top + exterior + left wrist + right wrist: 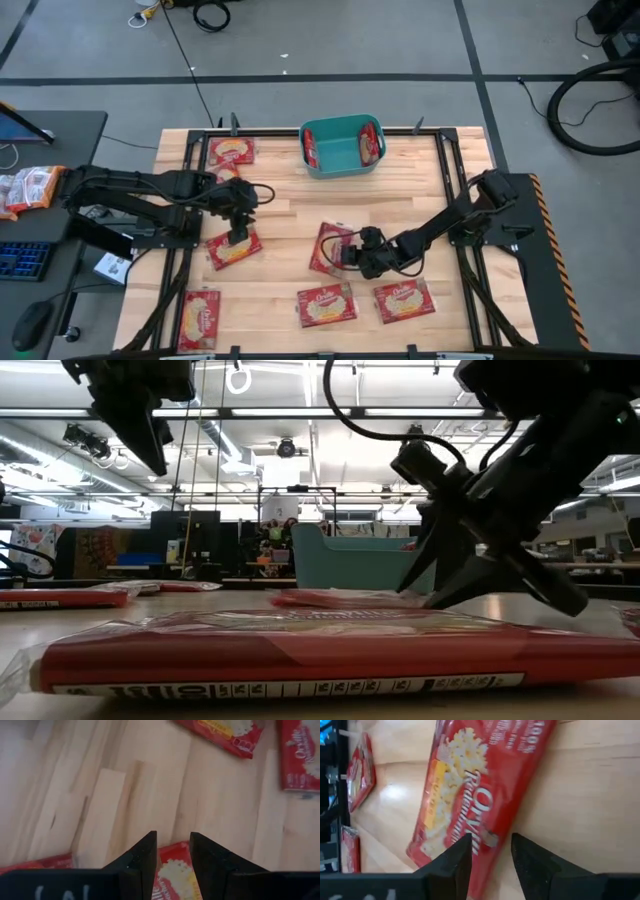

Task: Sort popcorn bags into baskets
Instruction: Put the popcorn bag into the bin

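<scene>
Several red popcorn bags lie flat on the wooden table. The teal basket (343, 146) stands at the far middle with popcorn bags (372, 145) leaning inside against its walls. My left gripper (238, 228) hangs, narrowly open and empty, above one bag (233, 250), which also shows in the left wrist view (172, 872). In the low view this gripper (150, 435) is well above the table. My right gripper (350, 254) is low at the right edge of a middle bag (330, 247), narrowly open. Its fingers stand on either side of that bag's edge (487, 837). My right gripper comes down slanting from the table's right side at the middle bag's long right edge (492, 835), which runs into the gap between the two fingers. I cannot tell whether the fingers touch it. The bag lies on the table.
More bags lie at the far left (232, 151), near left (200, 318), near middle (326, 305) and near right (404, 299). Paler orange-and-white packets (25, 188) sit on the side desk at the left. Black frame rails run along the table's edges.
</scene>
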Tool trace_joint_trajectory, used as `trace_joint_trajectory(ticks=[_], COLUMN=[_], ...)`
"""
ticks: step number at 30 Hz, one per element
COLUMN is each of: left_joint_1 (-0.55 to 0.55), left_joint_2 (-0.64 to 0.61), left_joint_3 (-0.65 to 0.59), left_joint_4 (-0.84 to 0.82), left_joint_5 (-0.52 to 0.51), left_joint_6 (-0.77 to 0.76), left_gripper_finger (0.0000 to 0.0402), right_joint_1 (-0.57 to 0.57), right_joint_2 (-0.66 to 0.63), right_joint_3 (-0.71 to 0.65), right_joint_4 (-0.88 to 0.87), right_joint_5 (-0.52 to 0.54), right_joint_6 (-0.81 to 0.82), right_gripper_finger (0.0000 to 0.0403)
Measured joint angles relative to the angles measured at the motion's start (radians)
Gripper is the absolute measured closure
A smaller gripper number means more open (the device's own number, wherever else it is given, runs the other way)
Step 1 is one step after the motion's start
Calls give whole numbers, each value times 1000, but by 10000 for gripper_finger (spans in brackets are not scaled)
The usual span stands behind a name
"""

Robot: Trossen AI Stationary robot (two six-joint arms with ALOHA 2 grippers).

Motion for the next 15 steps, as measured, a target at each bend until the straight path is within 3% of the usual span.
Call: trace_joint_trajectory(ticks=[5, 9, 15], left_joint_1=[0, 0, 0], left_joint_2=[0, 0, -3], left_joint_3=[0, 0, 0], left_joint_4=[-67, -146, -197], left_joint_5=[-3, -3, -4], left_joint_6=[-17, -55, -86], left_gripper_finger=[280, 280, 280], right_joint_1=[-18, -43, -113], right_joint_2=[34, 31, -61], right_joint_3=[36, 75, 291], right_joint_4=[-12, -44, -445], right_joint_5=[29, 38, -25], right_joint_6=[-75, -241, -417], right_gripper_finger=[335, 393, 398])
